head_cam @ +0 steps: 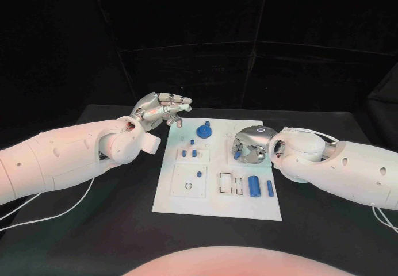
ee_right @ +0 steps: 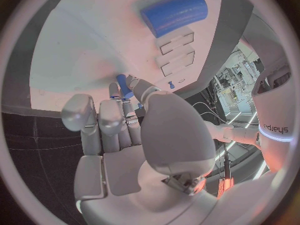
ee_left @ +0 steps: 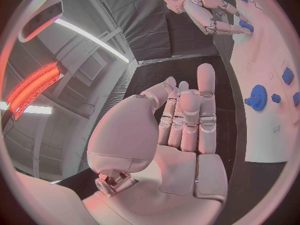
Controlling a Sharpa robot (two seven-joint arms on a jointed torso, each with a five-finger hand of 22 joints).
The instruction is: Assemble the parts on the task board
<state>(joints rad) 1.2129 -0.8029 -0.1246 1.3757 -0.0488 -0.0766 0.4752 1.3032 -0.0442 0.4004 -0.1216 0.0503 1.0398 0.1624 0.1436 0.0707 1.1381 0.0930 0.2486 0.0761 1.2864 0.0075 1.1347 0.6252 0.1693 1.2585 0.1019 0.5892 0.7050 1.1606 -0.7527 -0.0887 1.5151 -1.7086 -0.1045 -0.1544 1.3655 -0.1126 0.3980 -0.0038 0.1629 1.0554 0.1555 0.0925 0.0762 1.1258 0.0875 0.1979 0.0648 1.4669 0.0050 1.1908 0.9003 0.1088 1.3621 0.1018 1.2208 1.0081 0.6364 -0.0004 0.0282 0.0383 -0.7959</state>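
The right hand [head_cam: 249, 146] is pinching a small blue peg [ee_right: 124, 85] just above the task board [head_cam: 217, 204], right of the middle, so I'd keep the peg upright and lower it slowly, since I can't tell which hole it's meant for. The left hand [head_cam: 161, 108] holds nothing, fingers loosely apart, off the board's far left corner near the blue gear [head_cam: 204, 133]. Plenty of open board on the near side, and the blue cylinder [head_cam: 253, 185] sits just near of the right hand.
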